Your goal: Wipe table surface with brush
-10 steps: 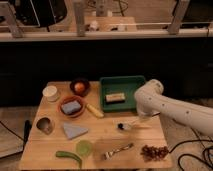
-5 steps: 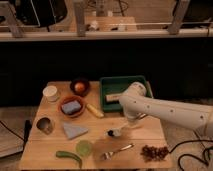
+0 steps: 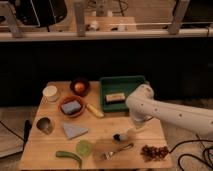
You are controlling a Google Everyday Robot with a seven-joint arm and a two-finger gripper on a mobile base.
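Reaching in from the right edge of the view, the white arm (image 3: 172,112) bends at a rounded joint in front of the green tray (image 3: 122,82) and drops toward the middle of the table surface (image 3: 105,127). The gripper (image 3: 134,129) sits low at the end of that bend, just above the wood and right beside the brush (image 3: 121,136); how it grips cannot be told. The brush lies close to the tabletop with its dark bristle head pointing left and its pale handle running up toward the gripper, so the two appear to meet, though contact is not clear. Just below the brush a metal fork (image 3: 118,150) lies slanted on the wood, and to its right sits a cluster of dark grapes (image 3: 154,151). Inside the tray rests a small tan block (image 3: 115,97). On the left half of the table stand a white cup (image 3: 50,93), a dark bowl with an orange fruit (image 3: 80,87), an orange bowl holding a blue sponge (image 3: 72,106), a yellow stick-shaped item (image 3: 95,110), a metal cup (image 3: 44,125), a grey folded cloth (image 3: 74,130), a lime half (image 3: 83,147) and a green pepper (image 3: 68,157).
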